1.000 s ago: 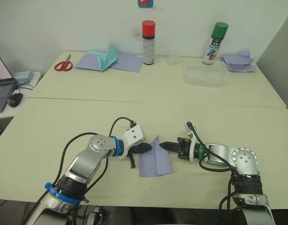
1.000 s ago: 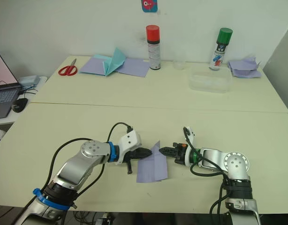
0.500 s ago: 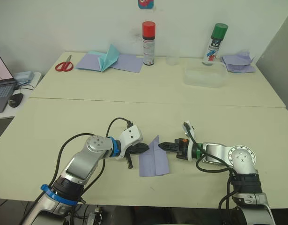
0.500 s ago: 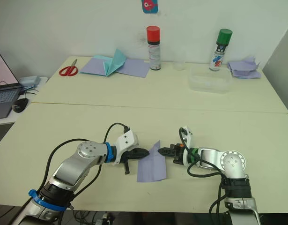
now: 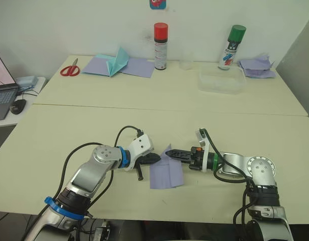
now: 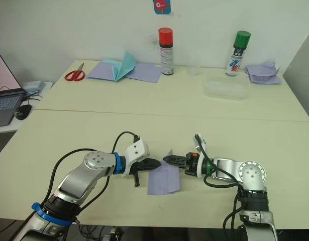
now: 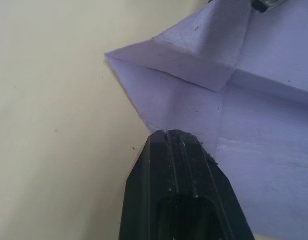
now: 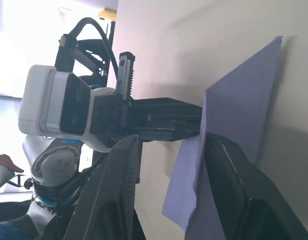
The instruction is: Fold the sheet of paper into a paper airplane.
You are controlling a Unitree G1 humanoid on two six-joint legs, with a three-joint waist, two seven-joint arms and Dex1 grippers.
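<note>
Both grippers meet over the sheet of paper [image 5: 166, 173] near the worktop's [image 5: 69, 125] front edge.
The left gripper [image 5: 155, 159], fingers pressed together, pins the paper's left edge; the right gripper [image 5: 172, 152], fingers spread, straddles a raised flap. Along the back edge: scissors [image 5: 69, 70], a teal folded paper [image 5: 116, 60], two spray cans [image 5: 160, 46], a clear tray [image 5: 220, 80], crumpled paper [image 5: 256, 67]. Nothing crowds the grippers.
</note>
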